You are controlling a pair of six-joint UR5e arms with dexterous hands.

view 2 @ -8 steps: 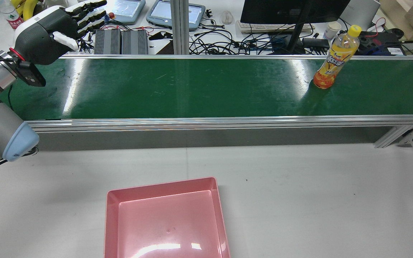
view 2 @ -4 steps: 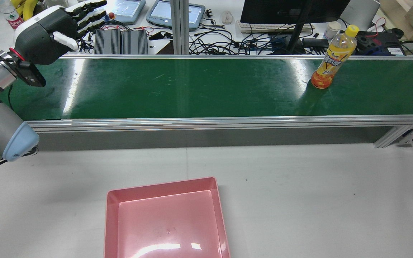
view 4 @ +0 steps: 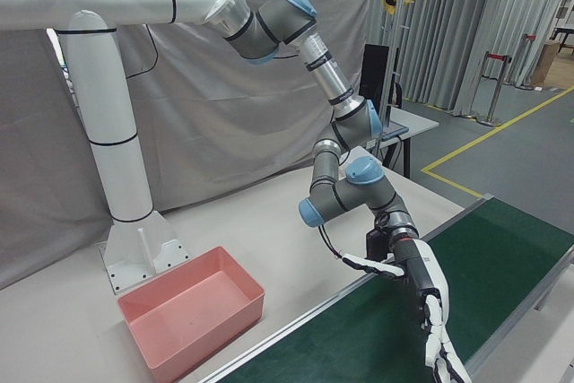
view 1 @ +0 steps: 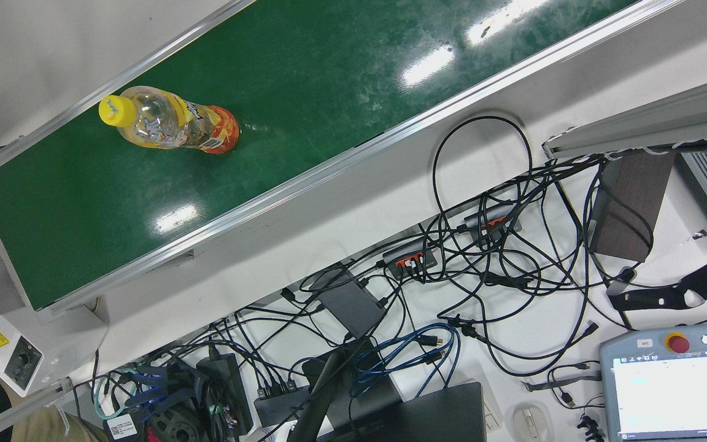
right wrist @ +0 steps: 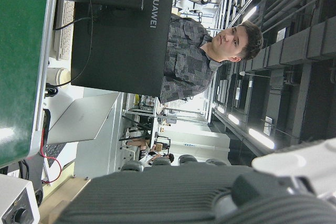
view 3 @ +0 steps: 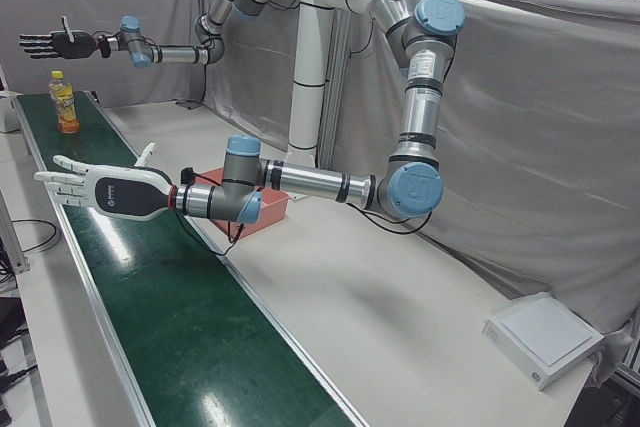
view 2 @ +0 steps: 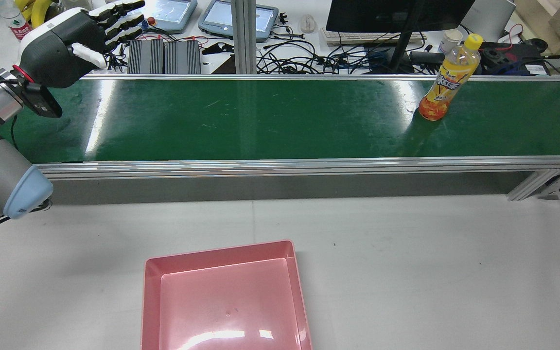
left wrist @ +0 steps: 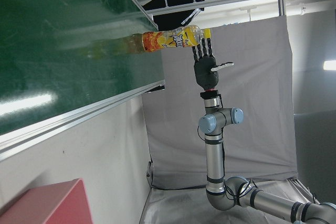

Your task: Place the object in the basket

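An orange drink bottle (view 2: pixel 447 80) with a yellow cap stands upright near the right end of the green conveyor belt (view 2: pixel 260 119); it also shows as the bottle (view 1: pixel 169 126), (view 3: pixel 65 105), (left wrist: pixel 168 39). My left hand (view 2: pixel 61 46) hovers open over the belt's left end, far from the bottle, also seen as the left hand (view 3: pixel 100 190), (view 4: pixel 430 311). My right hand (view 3: pixel 50 44) is open in the air above the bottle's end of the belt, and the right hand (left wrist: pixel 207 66) holds nothing. The pink basket (view 2: pixel 221 296) sits empty on the white table.
The belt has raised aluminium rails (view 2: pixel 280 165) along both sides. Behind it are a monitor (view 2: pixel 396 14), tangled cables (view 1: pixel 482 258) and teach pendants. A person (right wrist: pixel 205 45) stands beyond the monitor. The white pedestal (view 4: pixel 117 177) rises behind the basket (view 4: pixel 193 311).
The bottle has slid a little leftward along the belt, toward my left hand. Neither hand has moved.
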